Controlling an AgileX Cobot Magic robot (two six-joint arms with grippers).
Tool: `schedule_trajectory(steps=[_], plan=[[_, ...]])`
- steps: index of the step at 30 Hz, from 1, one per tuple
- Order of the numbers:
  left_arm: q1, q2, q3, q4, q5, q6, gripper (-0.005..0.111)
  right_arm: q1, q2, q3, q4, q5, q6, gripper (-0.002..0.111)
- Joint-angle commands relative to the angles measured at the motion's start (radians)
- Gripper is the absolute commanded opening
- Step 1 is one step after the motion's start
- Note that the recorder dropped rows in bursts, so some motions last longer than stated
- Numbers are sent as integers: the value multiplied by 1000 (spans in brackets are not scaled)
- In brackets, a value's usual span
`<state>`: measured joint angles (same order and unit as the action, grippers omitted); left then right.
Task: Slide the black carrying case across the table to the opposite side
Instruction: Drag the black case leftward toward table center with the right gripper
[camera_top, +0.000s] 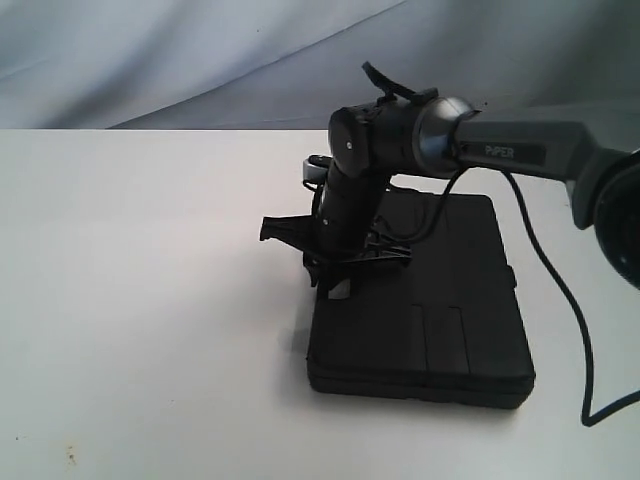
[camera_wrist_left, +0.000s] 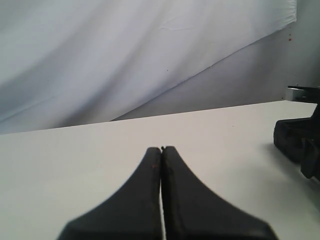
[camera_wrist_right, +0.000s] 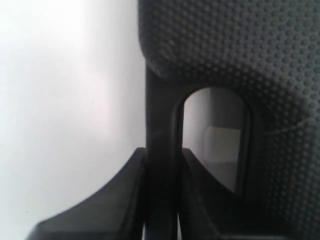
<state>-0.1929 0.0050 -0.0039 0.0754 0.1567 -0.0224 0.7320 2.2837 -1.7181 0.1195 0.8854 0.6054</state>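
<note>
The black case (camera_top: 440, 310) lies flat on the white table (camera_top: 150, 300), right of the middle in the exterior view. My right gripper (camera_top: 335, 265) points down at the case's left long edge. In the right wrist view its two fingers clamp the thin bar (camera_wrist_right: 161, 115) beside the handle slot (camera_wrist_right: 215, 135); the dimpled case top (camera_wrist_right: 240, 45) fills much of the right side. My left gripper (camera_wrist_left: 161, 149) is shut on nothing, high over bare table, and is out of the exterior view.
A black cable (camera_top: 570, 300) hangs from the right arm (camera_top: 500, 150) and loops over the table past the case's right side. A grey cloth backdrop (camera_top: 200, 50) stands behind the far edge. A dark shape (camera_wrist_left: 292, 142) shows at the edge of the left wrist view.
</note>
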Motion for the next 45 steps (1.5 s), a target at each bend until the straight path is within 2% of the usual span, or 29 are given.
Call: schedule_trajectory(steps=[1, 14, 31, 33, 38, 41, 45], plan=[[4, -5, 4, 1, -3, -2, 0, 25, 37, -54, 31, -40, 10, 0], [4, -5, 4, 1, -3, -2, 0, 72, 113, -156, 39, -32, 10, 0], [4, -5, 4, 1, -3, -2, 0, 73, 117, -157, 69, -34, -88, 0], [4, -5, 4, 1, -3, -2, 0, 73, 117, -157, 69, -31, -88, 6], [4, -5, 4, 1, -3, -2, 0, 73, 117, -157, 75, -28, -72, 30], [4, -5, 4, 1, -3, -2, 0, 73, 117, -157, 75, -28, -39, 41], [4, -5, 4, 1, -3, -2, 0, 71, 115, -157, 73, -28, -25, 44]])
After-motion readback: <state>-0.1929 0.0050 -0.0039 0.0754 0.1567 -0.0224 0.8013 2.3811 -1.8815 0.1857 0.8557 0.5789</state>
